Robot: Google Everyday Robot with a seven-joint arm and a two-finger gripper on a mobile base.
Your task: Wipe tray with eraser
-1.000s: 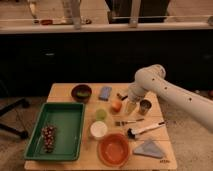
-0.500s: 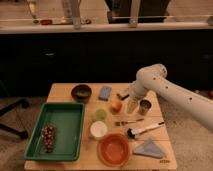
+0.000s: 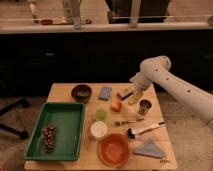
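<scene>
at the table's left front sits your green tray [image 3: 67,120], grapes [image 3: 48,137] in its near corner, and it looks not yet wiped. the eraser [image 3: 124,94] lies well apart, toward the far right. your gripper [image 3: 134,96] hangs just beside it, arm bent down from the right; it grips nothing.

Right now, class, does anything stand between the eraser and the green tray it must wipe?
Yes. The gripper hovers right beside the eraser; between it and the tray lie the blue pad, an orange fruit and a dark bowl.
</scene>
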